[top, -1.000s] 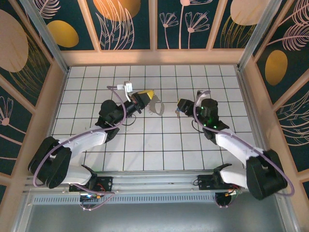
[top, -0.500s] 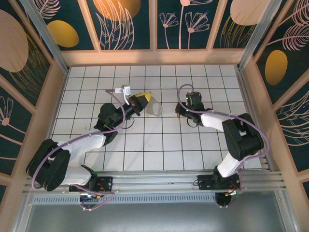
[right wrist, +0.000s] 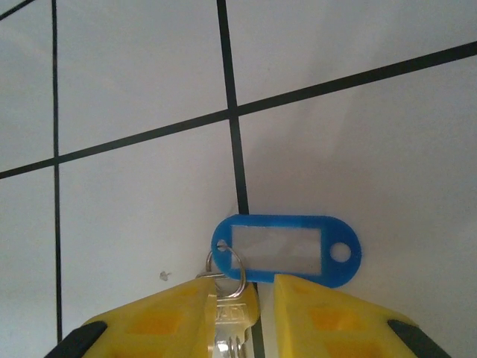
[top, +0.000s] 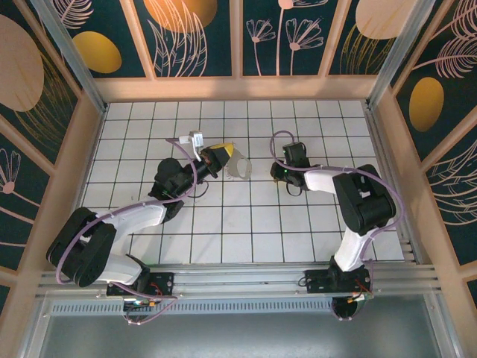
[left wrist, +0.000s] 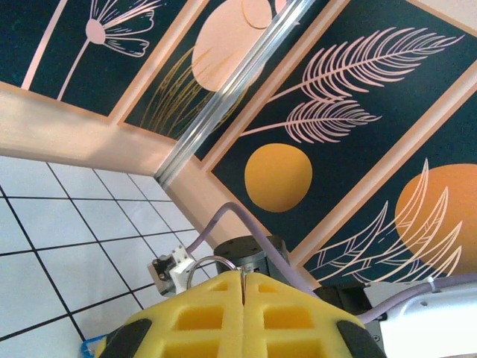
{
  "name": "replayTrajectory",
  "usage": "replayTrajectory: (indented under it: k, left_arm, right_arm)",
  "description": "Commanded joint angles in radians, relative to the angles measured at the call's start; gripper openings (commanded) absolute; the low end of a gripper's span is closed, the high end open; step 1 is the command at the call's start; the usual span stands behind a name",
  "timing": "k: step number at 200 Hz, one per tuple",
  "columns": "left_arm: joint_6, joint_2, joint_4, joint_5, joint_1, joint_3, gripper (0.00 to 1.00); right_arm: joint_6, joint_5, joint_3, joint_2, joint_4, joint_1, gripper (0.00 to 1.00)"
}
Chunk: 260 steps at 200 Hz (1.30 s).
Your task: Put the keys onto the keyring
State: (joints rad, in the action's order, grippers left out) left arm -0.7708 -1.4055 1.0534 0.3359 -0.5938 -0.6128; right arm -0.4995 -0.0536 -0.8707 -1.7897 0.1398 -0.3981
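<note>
K: Tiled table [top: 246, 224], right side first: right arm [top: 358, 205] had folded in over the last second and set the right jaws down at the keys [right wrist: 229, 328].
M: Jaw state?
K: Narrowed from roughly half open. Wrist view had them straddling the metal blade, its blue tag [right wrist: 287, 250] flat on the tile just past the tips. Daylight was left on one side, so I read it as not clamped yet.
M: Left side?
K: Barely shifted. Left jaws were pressed together on the keyring [top: 240, 167], which looked lifted off the table, near the keys but apart. Wire loop [left wrist: 211, 259] poked out between the yellow pads [left wrist: 287, 317].
M: So?
K: Pick was under way; threading hadn't started. Patterned back wall [top: 238, 37] was unchanged.
</note>
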Motion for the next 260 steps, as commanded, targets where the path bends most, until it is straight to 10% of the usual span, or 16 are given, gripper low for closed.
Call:
replayTrajectory:
  k: [1, 75, 260]
  left_arm:
    - [-0.012, 0.001, 0.079, 0.022, 0.011, 0.004, 0.00]
    - [-0.037, -0.018, 0.105, 0.035, 0.013, 0.002, 0.00]
    - [-0.065, -0.033, 0.139, 0.088, 0.014, -0.002, 0.00]
  right_arm:
    - [0.003, -0.018, -0.031, -0.027, 0.020, 0.008, 0.25]
    - [-0.001, -0.041, -0.039, -0.047, 0.034, 0.009, 0.00]
    - [-0.062, -0.192, 0.258, 0.399, 0.181, 0.011, 0.00]
